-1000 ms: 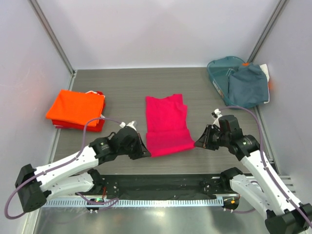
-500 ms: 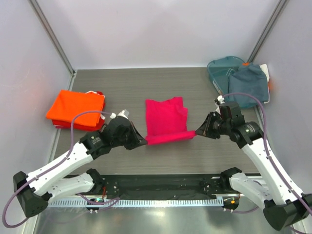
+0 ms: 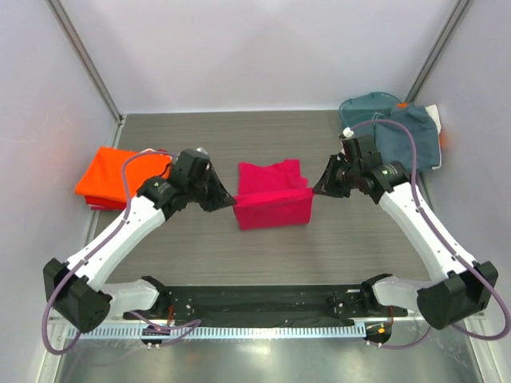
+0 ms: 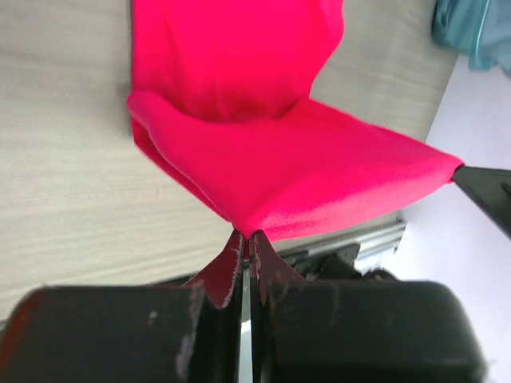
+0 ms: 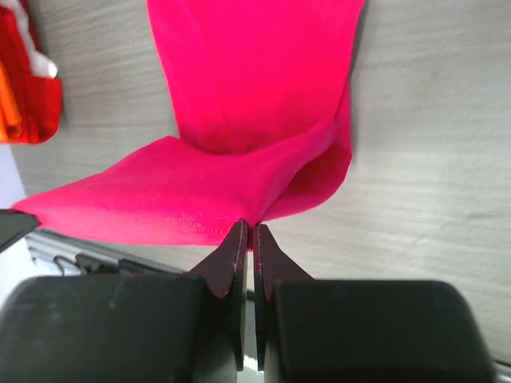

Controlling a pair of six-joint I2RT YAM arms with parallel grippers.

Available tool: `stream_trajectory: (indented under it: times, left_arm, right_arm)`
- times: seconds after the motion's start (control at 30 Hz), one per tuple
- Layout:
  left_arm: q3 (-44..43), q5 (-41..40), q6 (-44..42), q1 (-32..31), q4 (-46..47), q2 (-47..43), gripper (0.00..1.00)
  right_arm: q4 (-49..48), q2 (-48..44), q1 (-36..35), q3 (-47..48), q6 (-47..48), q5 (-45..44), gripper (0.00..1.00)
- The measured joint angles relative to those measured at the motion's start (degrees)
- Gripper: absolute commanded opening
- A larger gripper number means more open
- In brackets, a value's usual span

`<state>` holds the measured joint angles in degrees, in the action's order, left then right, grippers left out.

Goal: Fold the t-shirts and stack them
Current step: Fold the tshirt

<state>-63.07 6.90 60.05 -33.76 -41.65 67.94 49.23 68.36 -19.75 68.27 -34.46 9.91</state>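
The magenta t-shirt (image 3: 273,209) sagged soft and light between the left gripper (image 3: 229,203) and right gripper (image 3: 315,191), each pinched shut on a hem corner.

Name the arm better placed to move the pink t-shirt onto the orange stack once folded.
Left, probably. The left claw, shut on one corner of the pink t-shirt, is on the same side as the orange stack. The right claw grips the opposite corner, across the shirt from that stack.

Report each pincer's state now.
Left pincer: shut on one corner of the pink t-shirt.
Right pincer: shut on the same shirt's other corner.
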Motion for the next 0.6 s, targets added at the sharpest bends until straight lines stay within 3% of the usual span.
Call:
stream_trajectory:
  times: [0.6]
  left_arm:
    - [-17.9, 6.0, -9.7, 11.1, -2.0, 24.3, 0.00]
  right_arm:
    - [-4.0, 25.2, 2.4, 15.8, 4.9, -4.0, 0.01]
